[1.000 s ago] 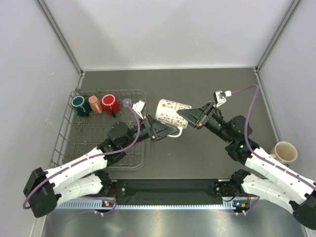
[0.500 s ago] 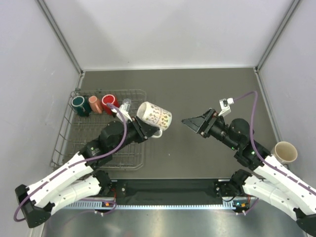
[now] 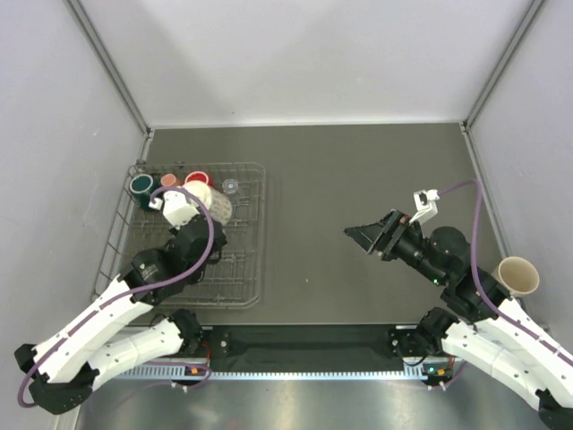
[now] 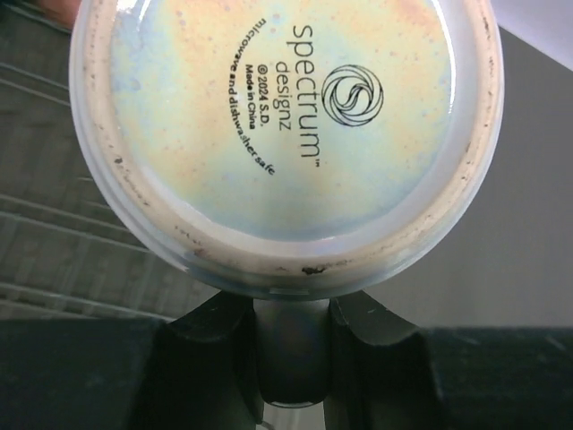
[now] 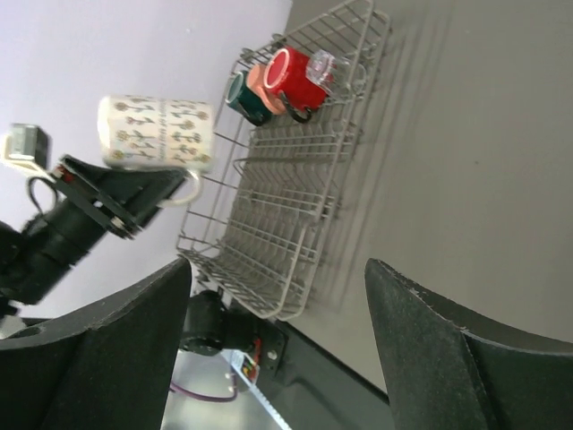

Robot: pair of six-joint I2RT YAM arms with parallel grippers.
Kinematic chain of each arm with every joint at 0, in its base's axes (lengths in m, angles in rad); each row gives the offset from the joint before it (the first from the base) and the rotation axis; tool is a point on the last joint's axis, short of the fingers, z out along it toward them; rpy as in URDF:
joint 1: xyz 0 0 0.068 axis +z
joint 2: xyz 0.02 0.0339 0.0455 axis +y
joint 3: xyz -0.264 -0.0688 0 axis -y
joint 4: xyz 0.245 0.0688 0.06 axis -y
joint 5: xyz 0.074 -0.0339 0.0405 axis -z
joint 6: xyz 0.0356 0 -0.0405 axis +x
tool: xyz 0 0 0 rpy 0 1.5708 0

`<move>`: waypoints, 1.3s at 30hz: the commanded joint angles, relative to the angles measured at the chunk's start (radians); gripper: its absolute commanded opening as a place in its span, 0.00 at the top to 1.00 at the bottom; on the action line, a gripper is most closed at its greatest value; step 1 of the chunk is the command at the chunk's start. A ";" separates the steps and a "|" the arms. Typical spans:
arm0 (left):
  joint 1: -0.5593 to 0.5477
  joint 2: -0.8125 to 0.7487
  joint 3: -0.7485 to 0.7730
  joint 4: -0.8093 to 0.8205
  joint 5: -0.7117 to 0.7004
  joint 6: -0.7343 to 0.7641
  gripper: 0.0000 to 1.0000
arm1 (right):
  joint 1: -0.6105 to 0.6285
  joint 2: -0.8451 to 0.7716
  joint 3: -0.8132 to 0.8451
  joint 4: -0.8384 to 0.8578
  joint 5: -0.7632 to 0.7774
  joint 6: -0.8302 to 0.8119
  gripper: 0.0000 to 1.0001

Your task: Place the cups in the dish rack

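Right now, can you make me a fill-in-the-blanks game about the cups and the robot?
The left jaws grip the white mug by its handle, above the ____. The right jaws are ____ and empty. Next to the clear glass sits the ____ mug. The tan cup stands on the ____.
Missing words: rack, open, red, table.

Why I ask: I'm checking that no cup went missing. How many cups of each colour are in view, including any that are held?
Dark green mug: 1
Pink cup: 1
Red mug: 1
Clear glass: 1
White patterned mug: 1
Tan cup: 1
Total: 6
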 commanded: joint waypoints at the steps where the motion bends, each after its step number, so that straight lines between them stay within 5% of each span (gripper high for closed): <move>1: 0.003 0.018 0.103 -0.177 -0.338 -0.097 1.00 | 0.006 -0.006 0.036 -0.043 0.026 -0.065 0.21; 8: 0.045 0.136 0.103 -0.341 -0.493 -0.212 1.00 | -0.002 0.017 0.053 -0.066 0.004 -0.131 0.20; 20: 0.593 0.159 -0.065 -0.083 -0.315 -0.013 1.00 | -0.022 0.001 0.044 -0.115 -0.066 -0.169 0.20; 30: 0.745 0.113 -0.235 -0.123 -0.327 -0.206 1.00 | -0.034 -0.006 0.082 -0.162 -0.106 -0.208 0.19; 39: 0.906 0.170 -0.326 0.040 -0.266 -0.189 1.00 | -0.037 -0.020 0.110 -0.192 -0.111 -0.226 0.19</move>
